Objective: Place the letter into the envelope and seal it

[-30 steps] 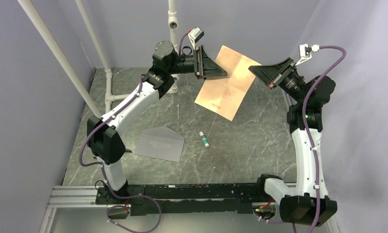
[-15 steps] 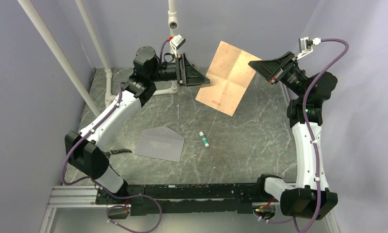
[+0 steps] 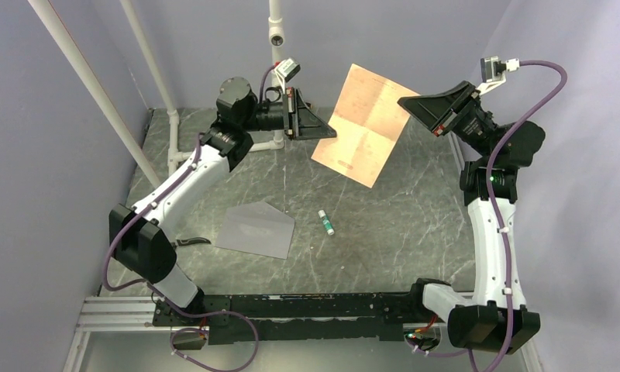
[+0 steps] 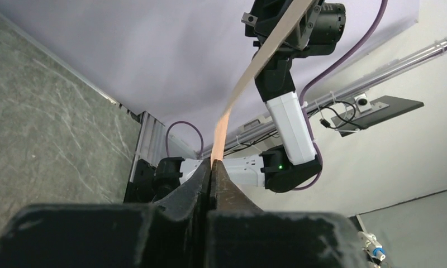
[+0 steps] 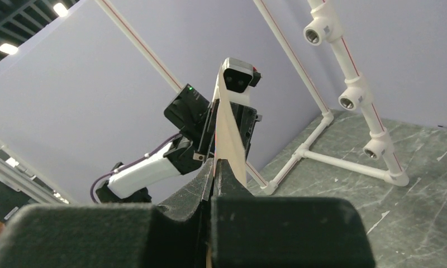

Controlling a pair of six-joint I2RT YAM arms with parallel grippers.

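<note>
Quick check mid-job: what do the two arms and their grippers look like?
The left arm and right arm have white link shells with black joints, and a purple cable runs along each. The left gripper and right gripper are black wedge-shaped finger pairs. A green light glows on the right arm.

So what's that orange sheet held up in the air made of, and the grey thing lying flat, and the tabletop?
The letter: thin matte paper or light card, tan-orange; it curves and shows fold creases. The envelope: matte light grey paper, judging by its flat lie and creased triangular flap. The table: dark grey-green with pale veins, stone or a stone-look print; cannot tell which.
</note>
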